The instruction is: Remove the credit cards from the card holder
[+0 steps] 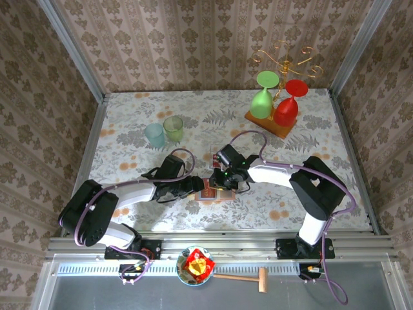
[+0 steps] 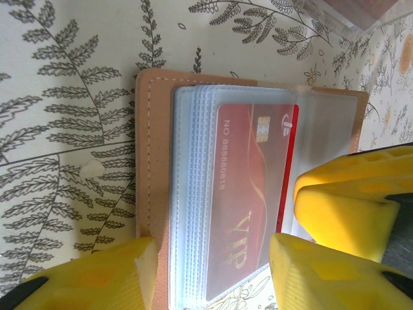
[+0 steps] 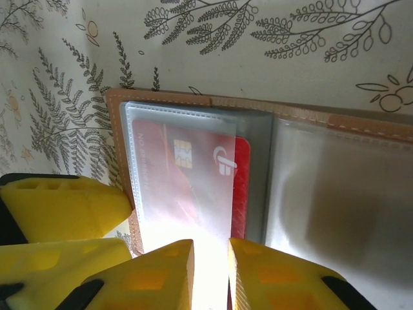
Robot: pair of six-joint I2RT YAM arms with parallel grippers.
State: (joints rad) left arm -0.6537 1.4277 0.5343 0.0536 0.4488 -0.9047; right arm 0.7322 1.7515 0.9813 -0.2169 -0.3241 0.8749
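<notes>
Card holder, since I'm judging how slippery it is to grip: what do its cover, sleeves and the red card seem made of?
Card holder cover: leather or an imitation, matte salmon-brown, with a stitched edge.
Sleeves: soft clear plastic, slightly frosted, catching glare.
Card: stiff plastic, probably glossy, red with a metallic chip and gold print.

You have a holder (image 2: 151, 161) of matt, leather-like material with a stitched edge. Its sleeves (image 2: 193, 194) are clear glossy plastic, milky where they stack. The card (image 2: 248, 194) is smooth red plastic with a sheen. The fingers (image 2: 335, 278) are matt yellow plastic. The table (image 1: 129, 116) has a smooth printed cover. The glasses (image 1: 261, 103) look glossy, on a wood base (image 1: 258, 121) under a thin metal wire frame (image 1: 284, 61).
</notes>
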